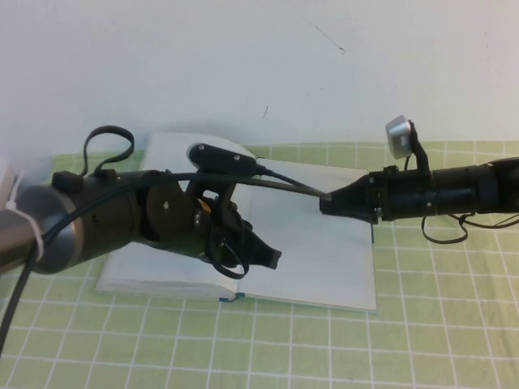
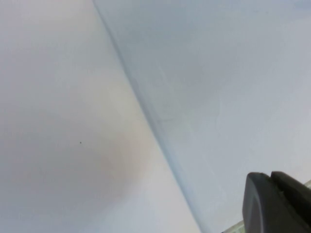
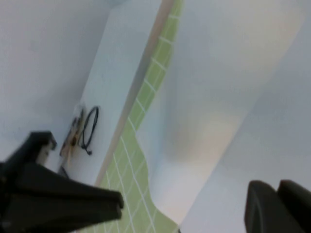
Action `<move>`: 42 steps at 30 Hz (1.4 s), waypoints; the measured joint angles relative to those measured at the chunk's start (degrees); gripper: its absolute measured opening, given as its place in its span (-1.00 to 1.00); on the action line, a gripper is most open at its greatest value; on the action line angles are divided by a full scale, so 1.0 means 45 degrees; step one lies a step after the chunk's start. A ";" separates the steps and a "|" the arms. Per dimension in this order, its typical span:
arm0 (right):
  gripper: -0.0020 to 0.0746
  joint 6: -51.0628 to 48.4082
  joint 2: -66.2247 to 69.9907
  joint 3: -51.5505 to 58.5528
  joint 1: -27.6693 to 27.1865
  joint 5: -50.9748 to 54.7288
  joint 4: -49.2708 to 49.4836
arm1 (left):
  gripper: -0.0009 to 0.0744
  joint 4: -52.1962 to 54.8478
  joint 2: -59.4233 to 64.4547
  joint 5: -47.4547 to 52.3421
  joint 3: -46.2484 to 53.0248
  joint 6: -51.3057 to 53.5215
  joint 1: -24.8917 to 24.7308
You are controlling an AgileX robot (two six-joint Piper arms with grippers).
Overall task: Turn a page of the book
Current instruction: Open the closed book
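The book lies open on the green grid mat, both pages white and blank. My left gripper is shut and empty, low over the pages near the spine at the front edge. In the left wrist view its closed tips hang just above the white page beside the gutter. My right gripper reaches in from the right over the right page. In the right wrist view it hovers above the flat white page. No paper sits between the pads.
The green grid mat extends to the front and right of the book. A white wall rises behind it. The left arm's body and a black cable cross over the left page. The right arm's camera sticks up at the right.
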 joint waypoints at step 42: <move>-0.93 0.3979 -0.2456 -0.0754 0.2554 -0.5304 -1.2493 | -0.99 0.5858 -0.0038 0.0057 0.0050 -0.5848 0.2356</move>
